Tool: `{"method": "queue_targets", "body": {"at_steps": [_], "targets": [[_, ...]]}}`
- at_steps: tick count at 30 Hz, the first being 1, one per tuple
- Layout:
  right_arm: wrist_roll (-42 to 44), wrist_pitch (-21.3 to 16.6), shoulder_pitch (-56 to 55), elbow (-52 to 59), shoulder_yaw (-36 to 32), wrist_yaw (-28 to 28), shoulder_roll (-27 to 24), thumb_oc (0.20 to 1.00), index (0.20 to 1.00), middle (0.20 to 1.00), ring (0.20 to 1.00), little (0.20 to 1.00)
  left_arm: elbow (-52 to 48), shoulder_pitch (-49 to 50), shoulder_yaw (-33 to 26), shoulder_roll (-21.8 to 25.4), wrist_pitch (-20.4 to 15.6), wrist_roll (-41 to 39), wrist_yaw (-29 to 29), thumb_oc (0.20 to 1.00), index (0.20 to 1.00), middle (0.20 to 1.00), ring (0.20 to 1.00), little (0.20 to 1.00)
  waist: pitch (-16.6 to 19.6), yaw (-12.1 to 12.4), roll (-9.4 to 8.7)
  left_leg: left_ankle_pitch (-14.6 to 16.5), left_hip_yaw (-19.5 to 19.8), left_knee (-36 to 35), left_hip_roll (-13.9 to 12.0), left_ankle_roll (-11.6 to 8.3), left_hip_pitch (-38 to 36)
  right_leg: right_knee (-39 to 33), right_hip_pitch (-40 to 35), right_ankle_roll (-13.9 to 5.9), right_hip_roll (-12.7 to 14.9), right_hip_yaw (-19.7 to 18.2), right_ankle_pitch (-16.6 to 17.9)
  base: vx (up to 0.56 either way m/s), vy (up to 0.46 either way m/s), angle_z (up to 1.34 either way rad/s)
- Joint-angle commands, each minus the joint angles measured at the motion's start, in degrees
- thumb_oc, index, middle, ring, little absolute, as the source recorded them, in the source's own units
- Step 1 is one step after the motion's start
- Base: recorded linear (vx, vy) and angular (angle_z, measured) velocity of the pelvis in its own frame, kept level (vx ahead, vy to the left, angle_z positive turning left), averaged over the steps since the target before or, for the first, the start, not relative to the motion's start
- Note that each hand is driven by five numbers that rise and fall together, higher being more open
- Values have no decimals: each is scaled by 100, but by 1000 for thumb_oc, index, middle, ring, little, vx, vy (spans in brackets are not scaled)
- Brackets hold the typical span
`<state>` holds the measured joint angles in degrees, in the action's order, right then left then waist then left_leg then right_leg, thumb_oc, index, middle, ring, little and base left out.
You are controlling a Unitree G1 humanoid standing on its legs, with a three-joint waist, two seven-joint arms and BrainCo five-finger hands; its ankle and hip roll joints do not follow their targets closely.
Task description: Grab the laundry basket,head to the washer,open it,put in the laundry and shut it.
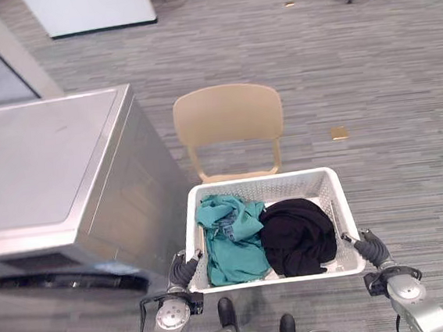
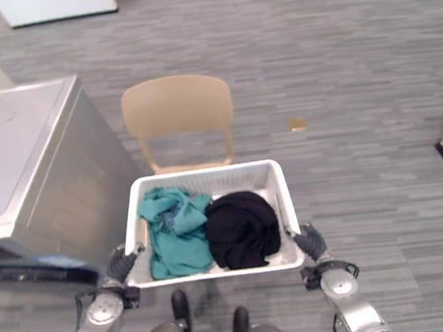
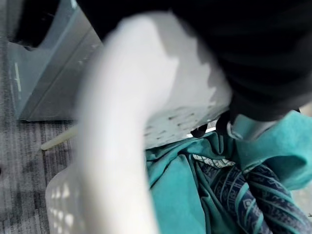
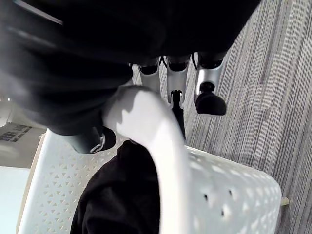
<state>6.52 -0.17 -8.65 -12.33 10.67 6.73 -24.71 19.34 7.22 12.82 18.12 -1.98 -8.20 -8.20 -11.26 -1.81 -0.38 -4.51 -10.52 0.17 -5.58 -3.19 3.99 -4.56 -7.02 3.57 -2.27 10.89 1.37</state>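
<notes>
Each robot hand, left (image 1: 186, 270) and right (image 1: 368, 247), grasps a short end of the laundry basket (image 1: 329, 183); the washer (image 1: 41, 164) stands just left of it

On the grey striped carpet (image 1: 370, 81) stand a silver washer (image 1: 58, 178) and a tan chair (image 1: 229, 122).

A white basket rim (image 3: 122, 131) arcs over teal cloth (image 3: 195, 195), the grey washer (image 3: 53, 73) beyond.
</notes>
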Motion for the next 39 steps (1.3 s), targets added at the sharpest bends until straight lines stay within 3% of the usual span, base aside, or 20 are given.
{"method": "queue_targets", "body": {"at_steps": [1, 7, 9, 11, 13, 16, 21, 22, 23, 24, 25, 26, 39], "targets": [[12, -708, 472, 340, 4, -21, 278, 200, 200, 200, 200, 200, -385, -387, -122, -7, -516, -211, 13, 200, 200, 200, 200, 200, 124, 21, -11, 703, -142, 426, 155, -29, -382, 346, 186, -841, 672, 28, -665, 65, 120, -33], [-264, -713, 1282, -260, 389, 409, 370, 200, 200, 200, 200, 200, -123, -1157, 124, 104, -602, -167, -306, 200, 200, 200, 200, 200, -191, 90, -127, 732, -234, 398, 201, 106, 19, 423, 805, -963, 797, -136, -468, -117, 81, 0], [-174, -701, 1934, -701, 652, 621, 494, 200, 200, 200, 200, 200, 196, -1812, 343, 82, -650, -260, -525, 200, 200, 200, 200, 200, -448, 107, -170, 713, -262, 512, 216, 154, 550, 653, 1465, -990, 862, -234, -338, -298, 65, -7], [-173, -705, 1942, -707, 652, 621, 495, 200, 200, 200, 200, 200, 201, -1819, 343, 82, -653, -260, -525, 200, 200, 200, 200, 200, -442, 107, -171, 715, -263, 519, 216, 155, 566, 660, 1482, -990, 862, -236, -340, -199, 45, -4], [-34, -669, 3696, -1888, 1222, 1231, 671, 200, 200, 200, 200, 200, 1504, -3651, 841, 26, -797, -404, -1174, 200, 200, 200, 200, 200, -879, 198, -126, 596, -176, 630, 316, 127, 1410, 964, 2423, -1036, 999, -256, -241, -301, 93, -13], [21, -686, 4460, -2433, 1427, 1460, 753, 200, 200, 200, 200, 200, 2041, -4356, 960, 116, -828, -347, -1469, 200, 200, 200, 200, 200, -1213, 231, -121, 449, -137, 634, 324, 100, 1690, 1036, 2732, -1053, 1010, -236, -187, -109, 19, 4], [21, -654, 4590, -2672, 1577, 1469, 826, 200, 200, 200, 200, 200, 2236, -4439, 971, 102, -802, -322, -1567, 200, 200, 200, 200, 200, -1269, 244, -128, 390, -86, 590, 327, 91, 1778, 1038, 2837, -1047, 1016, -225, -146, -13, -3, 1], [71, -661, 4726, -2809, 1640, 1481, 835, 200, 200, 200, 200, 200, 2385, -4578, 998, 67, -801, -362, -1634, 388, 388, 388, 388, 388, -1285, 251, -132, 355, -72, 552, 333, 86, 1788, 1028, 2859, -1050, 1013, -221, -124, -6, -11, -5], [73, -664, 4733, -2815, 1640, 1480, 835, 200, 200, 200, 200, 200, 2390, -4584, 997, 67, -804, -364, -1634, 482, 482, 482, 482, 482, -1289, 250, -132, 353, -72, 550, 333, 86, 1787, 1027, 2858, -1050, 1013, -220, -123, 4, -13, 3], [90, -671, 4804, -2851, 1659, 1498, 841, 586, 586, 586, 586, 586, 2436, -4654, 979, 70, -809, -390, -1686, 884, 884, 884, 884, 884, -1299, 246, -133, 333, -60, 526, 338, 84, 1786, 1021, 2859, -1058, 1012, -211, -112, 7, -21, 11], [92, -661, 4822, -2848, 1673, 1499, 823, 768, 768, 768, 768, 768, 2440, -4684, 919, 80, -799, -397, -1736, 931, 931, 931, 931, 931, -1331, 246, -130, 289, -47, 473, 340, 72, 1755, 1008, 2843, -1062, 1005, -192, -98, 9, -29, 13], [105, -655, 4756, -2822, 1668, 1483, 837, 1000, 1000, 1000, 1000, 1000, 2413, -4623, 873, 78, -801, -393, -1751, 1000, 1000, 1000, 1000, 1000, -1341, 252, -133, 281, -39, 443, 337, 68, 1727, 992, 2818, -1063, 1006, -184, -91, 18, -28, 7], [-41, -640, 3370, -1927, 1186, 1245, 692, 1000, 1000, 1000, 1000, 1000, 1123, -3195, 369, 65, -823, -223, -1451, 1000, 1000, 1000, 1000, 1000, -1102, 245, -58, 153, -124, 81, 351, 112, 1091, 857, 2318, -986, 971, -140, -48, 3, -10, 1]]}}
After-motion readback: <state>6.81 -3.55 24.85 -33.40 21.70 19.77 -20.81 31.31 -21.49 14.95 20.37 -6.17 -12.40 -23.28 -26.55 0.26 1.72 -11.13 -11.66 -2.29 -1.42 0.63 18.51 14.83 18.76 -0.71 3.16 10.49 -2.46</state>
